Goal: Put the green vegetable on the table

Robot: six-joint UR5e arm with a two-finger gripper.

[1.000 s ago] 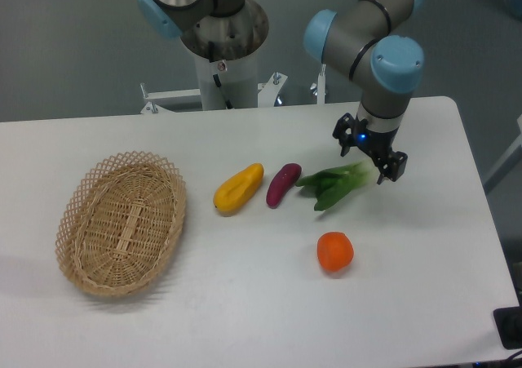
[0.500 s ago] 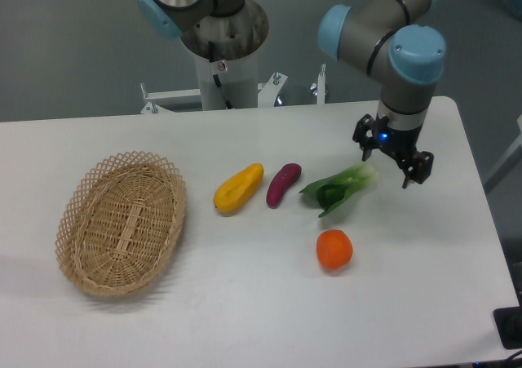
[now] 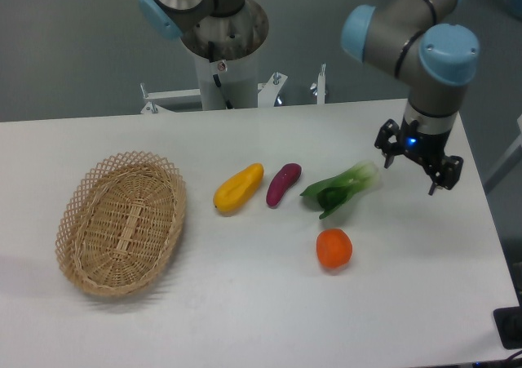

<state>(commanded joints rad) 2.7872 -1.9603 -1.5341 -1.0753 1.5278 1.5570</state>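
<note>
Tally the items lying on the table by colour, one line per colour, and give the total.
Green: 1, green vegetable
Purple: 1, purple vegetable
Yellow: 1, yellow fruit
Orange: 1, orange fruit
Tan: 1, wicker basket
Total: 5

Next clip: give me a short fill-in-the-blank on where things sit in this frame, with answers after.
1. The green vegetable lies on the ____, not in the wicker basket.
2. The gripper holds ____.
3. The purple vegetable lies between the green vegetable and the ____ fruit.
4. The orange fruit sits ____ the basket.

Missing words: table; nothing; yellow; outside
</note>
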